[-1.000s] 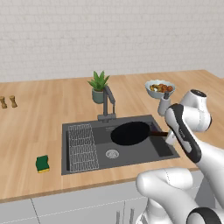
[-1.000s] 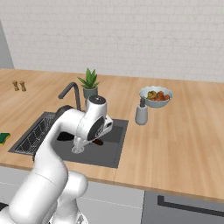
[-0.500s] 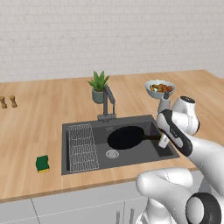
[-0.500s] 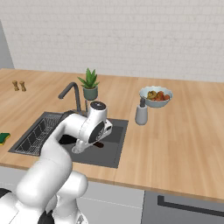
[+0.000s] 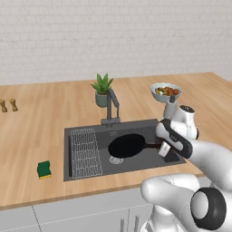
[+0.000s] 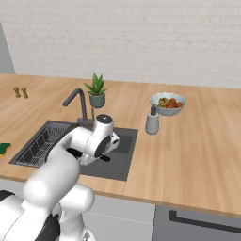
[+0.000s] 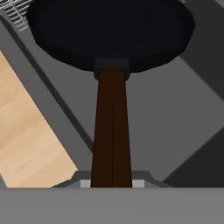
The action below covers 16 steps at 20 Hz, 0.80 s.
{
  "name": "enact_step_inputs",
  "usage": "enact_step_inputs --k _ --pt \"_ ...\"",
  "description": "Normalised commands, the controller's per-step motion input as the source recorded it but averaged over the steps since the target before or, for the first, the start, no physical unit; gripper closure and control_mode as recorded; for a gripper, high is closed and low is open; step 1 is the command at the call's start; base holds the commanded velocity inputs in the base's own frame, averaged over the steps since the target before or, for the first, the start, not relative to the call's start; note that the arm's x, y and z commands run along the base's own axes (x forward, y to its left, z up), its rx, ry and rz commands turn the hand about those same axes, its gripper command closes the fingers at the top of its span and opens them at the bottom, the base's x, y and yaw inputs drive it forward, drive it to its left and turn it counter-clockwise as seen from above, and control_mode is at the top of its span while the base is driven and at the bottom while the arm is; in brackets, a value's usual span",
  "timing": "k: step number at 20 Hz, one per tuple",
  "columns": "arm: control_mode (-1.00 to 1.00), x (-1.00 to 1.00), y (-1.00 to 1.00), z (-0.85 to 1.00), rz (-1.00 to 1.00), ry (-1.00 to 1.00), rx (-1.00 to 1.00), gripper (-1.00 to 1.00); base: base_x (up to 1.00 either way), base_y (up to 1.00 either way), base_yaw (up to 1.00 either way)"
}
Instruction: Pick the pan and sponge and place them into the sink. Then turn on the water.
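Now pan (image 5: 128, 145) over sink (image 5: 81, 131) — handle toward claw (image 7: 111, 183), gripped

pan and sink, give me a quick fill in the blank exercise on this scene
1. The gripper is shut on the pan's ____.
2. The pan hangs over the ____.
3. The sponge lies on the ____, left of the sink.
4. Behind the faucet stands a potted ____.

Missing words: handle; sink; counter; plant
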Motion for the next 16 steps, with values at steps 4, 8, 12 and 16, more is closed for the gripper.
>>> enact_step_inputs --k 4,8,12,16 --pt "-1.00 0.20 0.13 -0.31 0.00 0.00 0.00 1.00 0.00 0.00 0.00" --pt "-1.00 0.23 0.14 -0.30 0.01 0.00 0.00 1.00 0.00 0.00 0.00" --pt "-1.00 0.35 0.14 -0.26 0.01 0.00 0.00 1.00 0.00 0.00 0.00" --pt "-1.00 0.47 0.17 -0.29 0.04 0.00 0.00 1.00 0.00 0.00 0.00"
